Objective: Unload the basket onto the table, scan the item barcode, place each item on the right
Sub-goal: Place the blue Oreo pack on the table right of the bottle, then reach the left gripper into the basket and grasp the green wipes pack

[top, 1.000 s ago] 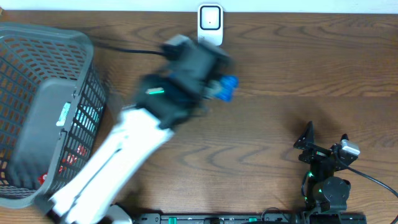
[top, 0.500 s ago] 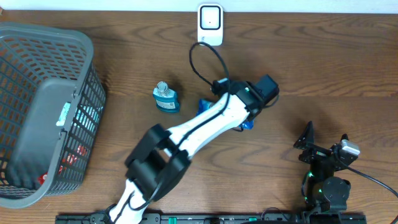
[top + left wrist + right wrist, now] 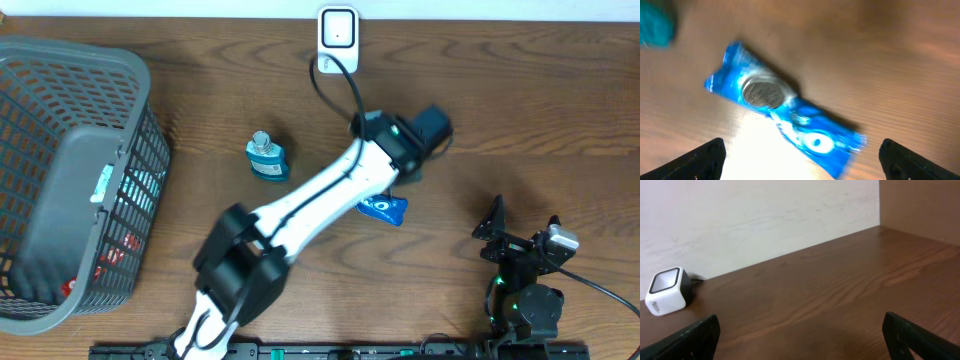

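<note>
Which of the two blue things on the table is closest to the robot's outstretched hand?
The flat blue packet, lying right below the left gripper; the teal bottle sits well apart.

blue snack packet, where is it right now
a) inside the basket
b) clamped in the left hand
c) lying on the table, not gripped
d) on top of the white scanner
c: the blue snack packet lies flat on the wooden table, and the left hand above it is open wide, touching neither end of it.
</note>
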Controlling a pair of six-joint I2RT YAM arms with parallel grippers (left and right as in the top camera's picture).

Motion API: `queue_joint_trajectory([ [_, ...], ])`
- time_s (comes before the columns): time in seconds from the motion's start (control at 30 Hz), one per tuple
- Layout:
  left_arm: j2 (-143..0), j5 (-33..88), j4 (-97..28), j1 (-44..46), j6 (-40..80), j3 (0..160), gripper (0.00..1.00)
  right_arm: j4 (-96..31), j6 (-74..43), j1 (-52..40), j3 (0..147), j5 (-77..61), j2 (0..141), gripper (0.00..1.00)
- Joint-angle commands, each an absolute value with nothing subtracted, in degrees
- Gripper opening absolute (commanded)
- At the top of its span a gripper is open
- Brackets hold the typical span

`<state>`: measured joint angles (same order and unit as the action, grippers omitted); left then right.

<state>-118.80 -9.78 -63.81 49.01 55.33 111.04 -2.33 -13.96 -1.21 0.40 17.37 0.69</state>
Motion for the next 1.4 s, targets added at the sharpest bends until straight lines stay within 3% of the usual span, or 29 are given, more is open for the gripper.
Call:
queue_joint_trajectory([
  [0.0,-110.17,-10.0,-67.94,46.59,41.01,123.5,0.98,-2.57,-13.19,-1.87,0.32,17.28,0.38,0.99],
  [0.13,-104.29,-17.76,-76.69,39.79,39.92,135.57,0.98,-2.57,-13.19,-1.87,0.32,17.28,0.38,0.99],
  [0.27,-96.97,-22.06,-83.11,24.47,44.95,139.46,0.98,-2.59,-13.19,-1.87,0.32,17.28,0.38,0.99],
  [0.5,-94.3,-13.65,-92.51,-9.85,47.07,138.61,0.98,-2.57,-13.19,-1.87,0.32,17.28,0.38,0.99],
  [0.63,-98.19,-6.2,-92.95,-21.61,42.65,133.84,0.98,-2.57,-13.19,-1.87,0.32,17.28,0.38,0.99],
  [0.83,-105.34,-5.63,-91.2,-25.98,42.0,124.49,0.98,-2.59,-13.19,-1.87,0.32,17.28,0.38,0.99],
  [1.37,-108.57,1.15,-62.65,-25.67,46.61,86.28,0.98,-2.57,-13.19,-1.87,0.32,17.28,0.38,0.99],
])
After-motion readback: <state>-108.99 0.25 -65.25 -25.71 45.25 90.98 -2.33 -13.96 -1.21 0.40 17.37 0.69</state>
